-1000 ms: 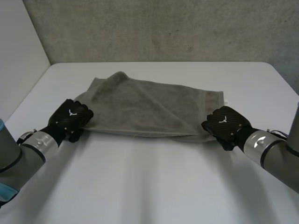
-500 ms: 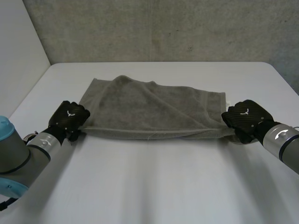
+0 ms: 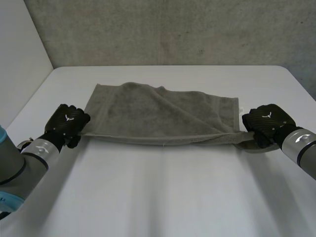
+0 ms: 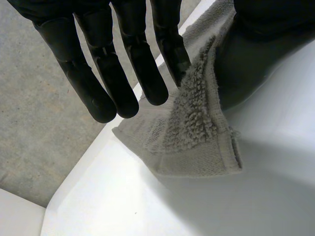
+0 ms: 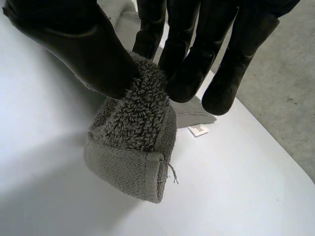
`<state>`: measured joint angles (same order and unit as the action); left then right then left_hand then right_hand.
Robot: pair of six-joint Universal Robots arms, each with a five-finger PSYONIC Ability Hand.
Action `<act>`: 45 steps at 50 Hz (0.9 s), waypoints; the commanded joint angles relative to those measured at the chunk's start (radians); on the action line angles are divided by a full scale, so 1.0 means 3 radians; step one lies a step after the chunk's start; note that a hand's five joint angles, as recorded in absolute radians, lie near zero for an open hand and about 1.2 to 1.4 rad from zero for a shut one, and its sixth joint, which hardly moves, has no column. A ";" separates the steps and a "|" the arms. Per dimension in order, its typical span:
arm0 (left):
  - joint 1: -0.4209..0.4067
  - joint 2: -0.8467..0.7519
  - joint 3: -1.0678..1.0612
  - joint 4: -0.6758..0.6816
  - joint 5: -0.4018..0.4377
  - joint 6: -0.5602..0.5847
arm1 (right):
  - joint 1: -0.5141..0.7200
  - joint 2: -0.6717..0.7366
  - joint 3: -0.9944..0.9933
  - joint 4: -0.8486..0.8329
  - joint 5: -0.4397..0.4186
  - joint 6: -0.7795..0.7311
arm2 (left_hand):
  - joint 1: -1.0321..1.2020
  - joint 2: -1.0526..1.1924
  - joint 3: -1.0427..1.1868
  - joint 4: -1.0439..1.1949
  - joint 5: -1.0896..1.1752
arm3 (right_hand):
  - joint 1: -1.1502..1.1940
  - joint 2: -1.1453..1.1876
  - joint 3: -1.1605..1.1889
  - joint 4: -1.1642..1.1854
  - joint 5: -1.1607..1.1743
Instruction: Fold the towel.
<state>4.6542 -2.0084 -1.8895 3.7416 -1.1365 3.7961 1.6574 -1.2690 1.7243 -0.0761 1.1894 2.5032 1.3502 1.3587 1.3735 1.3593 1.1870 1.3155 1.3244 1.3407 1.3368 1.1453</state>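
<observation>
**Left hand.** The left hand point(image 3: 67, 122) is at the near left corner of the towel point(image 3: 158, 114). In the left wrist view its fingers point(image 4: 101, 83) are nearly straight and slightly spread. The finger nearest the thumb presses the looped pile of the corner against the thumb, so the hand is clamped on the towel in a pinch. The other fingers reach past the cloth and touch nothing. The hemmed corner hangs below the fingertips, over the white table point(image 3: 163, 197).

**Towel.** The grey towel spans the gap between the two hands. Its near edge is raised off the table and drawn into a taut line from one hand to the other. The part beyond the hands lies flat on the table. A diagonal crease crosses its upper surface.

**Right hand.** The right hand point(image 3: 266, 123) is at the near right corner of the towel. In the right wrist view the thumb point(image 5: 74, 44) and the fingers opposite it are closed together on a bunched fold of pile, so this hand is also clamped on the towel. The outermost finger stands beside the bunch. The hemmed edge is doubled over below the fingertips, with a loose thread hanging from it. A small white label point(image 5: 198, 130) lies on the table just beyond the fingertips, at the towel's edge.
</observation>
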 commanded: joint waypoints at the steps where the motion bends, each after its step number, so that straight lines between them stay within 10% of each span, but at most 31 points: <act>1: 0.0005 0.0245 0.0004 -0.0255 0.0010 -0.0008 | 0.0003 -0.0014 -0.0046 0.0064 0.0013 -0.0025 | 0.0154 0.0125 0.0076 0.0123 0.0116 | 0.0269 0.0240 0.0185 0.0198 0.0255; 17: 0.0219 0.1724 0.0040 -0.0645 0.0030 -0.0872 | -0.0013 -0.1047 -0.0583 0.0729 -0.0048 -0.0071 | 0.0154 0.0125 0.0076 0.0123 0.0116 | 0.0269 0.0240 0.0185 0.0198 0.0255; 29: 0.0403 0.1755 -0.0323 -0.1023 0.0061 -0.0919 | -0.0212 -0.0638 -0.0456 0.2124 0.0008 -0.1931 | 0.0154 0.0125 0.0076 0.0123 0.0116 | 0.0269 0.0240 0.0185 0.0198 0.0255; 45: 0.0465 0.1148 -0.0242 -0.1034 0.0255 -0.0832 | -0.0371 -0.0311 -0.0440 0.1348 -0.0033 -0.1830 | 0.0154 0.0125 0.0076 0.0123 0.0116 | 0.0269 0.0240 0.0185 0.0198 0.0255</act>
<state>4.8015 -1.5751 -1.9979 3.4261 -1.0625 3.5346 1.5427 -1.4058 1.5984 0.4323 1.1793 1.9196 1.3536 1.3595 1.3762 1.3593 1.1871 1.3155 1.3275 1.3405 1.3368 1.1456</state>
